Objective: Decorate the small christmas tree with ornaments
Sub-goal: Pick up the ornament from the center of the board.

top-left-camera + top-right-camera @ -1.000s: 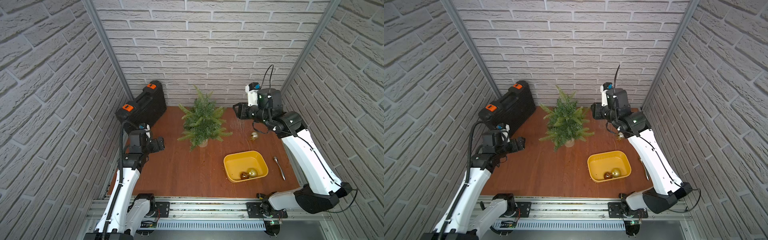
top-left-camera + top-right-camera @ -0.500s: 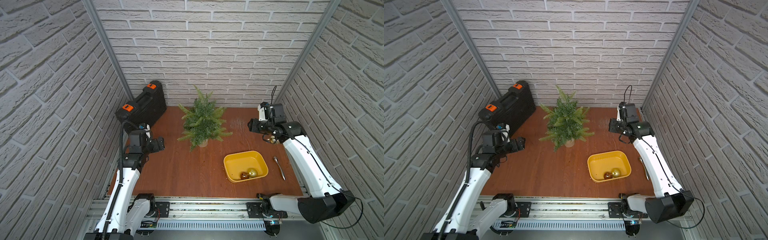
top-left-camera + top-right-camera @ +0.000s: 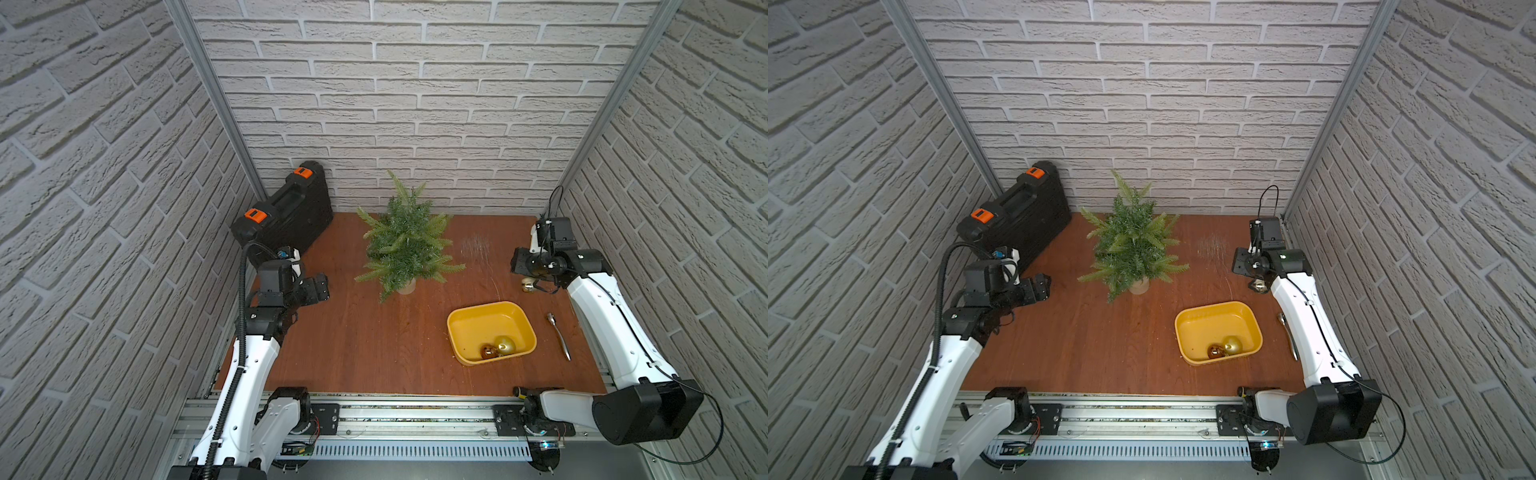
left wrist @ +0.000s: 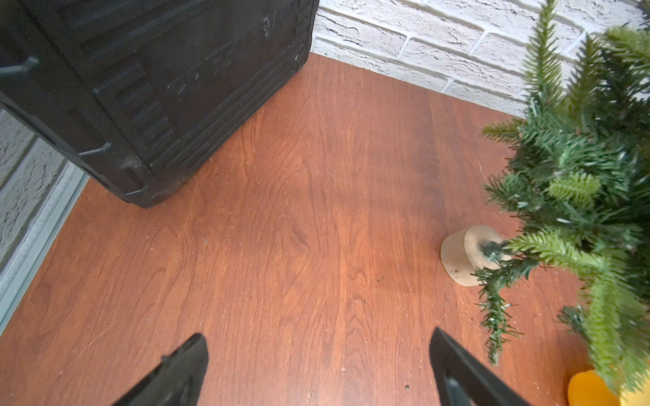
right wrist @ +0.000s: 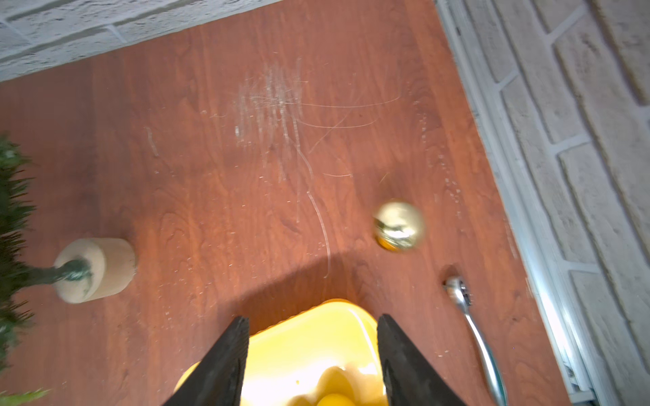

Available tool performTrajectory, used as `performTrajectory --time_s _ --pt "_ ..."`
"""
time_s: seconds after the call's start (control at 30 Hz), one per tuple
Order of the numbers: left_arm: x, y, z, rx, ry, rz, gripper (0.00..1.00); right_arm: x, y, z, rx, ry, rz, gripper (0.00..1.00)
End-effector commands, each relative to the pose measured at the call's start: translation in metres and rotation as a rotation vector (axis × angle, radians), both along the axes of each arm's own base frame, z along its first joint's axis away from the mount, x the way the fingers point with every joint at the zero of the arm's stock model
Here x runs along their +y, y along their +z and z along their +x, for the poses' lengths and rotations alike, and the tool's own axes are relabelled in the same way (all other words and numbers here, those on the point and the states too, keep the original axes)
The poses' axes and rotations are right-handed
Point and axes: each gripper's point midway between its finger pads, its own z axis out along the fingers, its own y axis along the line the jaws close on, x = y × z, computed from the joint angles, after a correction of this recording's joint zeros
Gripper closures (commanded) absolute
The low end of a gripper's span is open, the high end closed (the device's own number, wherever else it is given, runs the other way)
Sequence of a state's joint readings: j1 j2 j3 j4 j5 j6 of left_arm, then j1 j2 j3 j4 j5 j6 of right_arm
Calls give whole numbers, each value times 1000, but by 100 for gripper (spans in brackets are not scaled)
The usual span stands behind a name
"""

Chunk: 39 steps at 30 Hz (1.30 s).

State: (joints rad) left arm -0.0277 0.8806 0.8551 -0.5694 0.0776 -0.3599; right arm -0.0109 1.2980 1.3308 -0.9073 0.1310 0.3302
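The small christmas tree stands in its cream pot at the back middle of the table, with no bauble showing on it. Two ornaments, a gold one and a bronze one, lie in the yellow tray. Another gold ornament lies loose on the wood by the right arm. My right gripper hangs open and empty above the table between that ornament and the tray. My left gripper is open and empty, left of the tree.
A black tool case leans in the back left corner. A metal ratchet handle lies right of the tray, near the right wall's rail. The brick back wall stands just behind the tree.
My right arm has swung back from beside the tree toward the right wall and come down lower, and its jaws have parted. The loose gold ornament has shifted right. The left arm is still.
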Motion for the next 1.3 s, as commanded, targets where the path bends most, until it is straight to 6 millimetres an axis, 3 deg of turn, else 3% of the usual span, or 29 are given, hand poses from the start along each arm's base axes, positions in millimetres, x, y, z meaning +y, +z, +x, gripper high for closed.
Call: performTrajectory --time_s 0.0,0.17,0.37,0.57,0.77,1.0,1.27 --pt "-1 5 1 -32 -7 -10 2 -26 -4 2 -17 -94 2 35" --pt "-2 5 2 -33 -11 -15 2 -35 -19 23 -24 -106 82 29" --pt "0 3 3 -26 -8 -23 2 -39 -35 76 29 -27 68 19" --pt "3 0 5 -14 3 -22 2 8 -76 113 149 188 263 20" --pt "6 -2 8 -5 13 -30 2 57 -106 111 229 314 320 20" --pt "6 -4 9 -1 13 -34 2 104 -117 103 261 399 327 20" --pt "5 -5 9 4 11 -38 2 151 -116 113 239 453 387 23"
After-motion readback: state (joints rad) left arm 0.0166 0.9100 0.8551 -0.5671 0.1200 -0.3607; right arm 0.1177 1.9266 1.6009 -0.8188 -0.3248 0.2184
